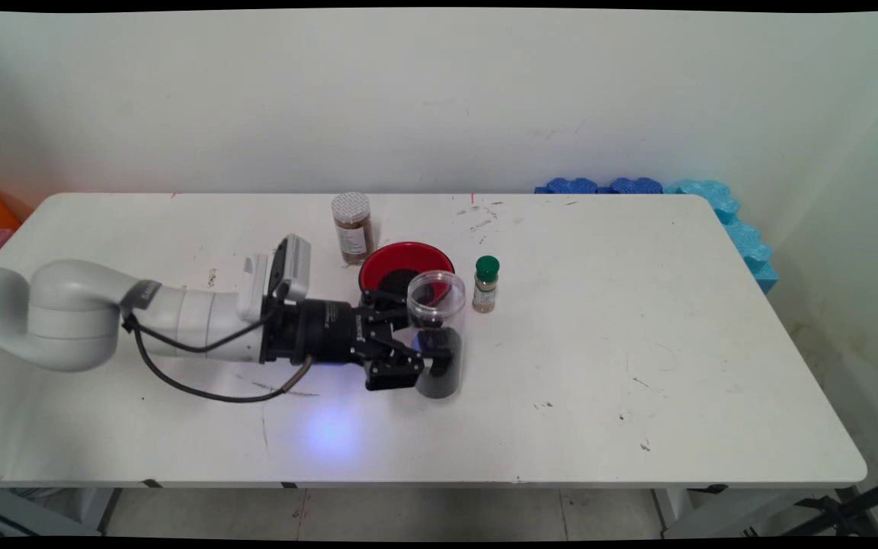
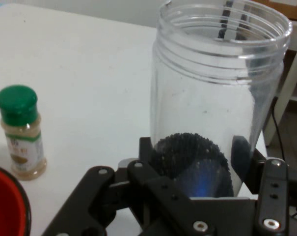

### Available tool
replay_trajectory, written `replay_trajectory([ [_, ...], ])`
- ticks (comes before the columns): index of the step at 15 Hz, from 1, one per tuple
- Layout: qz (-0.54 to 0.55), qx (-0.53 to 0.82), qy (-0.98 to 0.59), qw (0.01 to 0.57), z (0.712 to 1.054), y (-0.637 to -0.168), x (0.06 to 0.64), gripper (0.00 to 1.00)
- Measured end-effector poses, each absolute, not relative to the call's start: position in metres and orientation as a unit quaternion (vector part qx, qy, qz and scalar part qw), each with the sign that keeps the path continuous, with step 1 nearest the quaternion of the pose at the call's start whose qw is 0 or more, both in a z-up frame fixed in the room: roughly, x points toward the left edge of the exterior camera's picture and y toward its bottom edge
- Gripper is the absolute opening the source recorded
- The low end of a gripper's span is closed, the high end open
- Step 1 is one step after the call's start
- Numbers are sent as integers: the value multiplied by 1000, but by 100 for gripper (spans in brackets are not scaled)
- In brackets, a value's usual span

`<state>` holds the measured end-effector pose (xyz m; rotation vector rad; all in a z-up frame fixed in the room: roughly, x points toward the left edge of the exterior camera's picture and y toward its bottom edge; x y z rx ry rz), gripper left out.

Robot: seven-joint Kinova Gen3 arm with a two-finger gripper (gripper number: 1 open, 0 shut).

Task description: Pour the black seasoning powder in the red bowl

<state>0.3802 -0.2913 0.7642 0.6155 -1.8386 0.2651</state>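
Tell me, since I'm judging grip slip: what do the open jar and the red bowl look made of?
The clear, lidless, thread-necked jar in the black pincer looks like smooth transparent plastic, though glass isn't excluded; dark grains fill its bottom. The round red bowl looks like glossy plastic, judging by its even sheen.

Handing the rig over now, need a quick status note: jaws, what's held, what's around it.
Gripper: jaws shut on the clear jar, which is held upright above the table, lid off, with dark grains in its bottom part.
Around it: red bowl just behind the jar, with something dark in it; green-capped spice bottle to the jar's right, apart; brown spice jar with a silver lid behind the bowl. All but the clear jar upright on the white table.
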Motion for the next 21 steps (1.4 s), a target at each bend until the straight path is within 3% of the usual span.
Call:
replay_trajectory([
  [21,106,237,-781,568,863,-299,385,0],
])
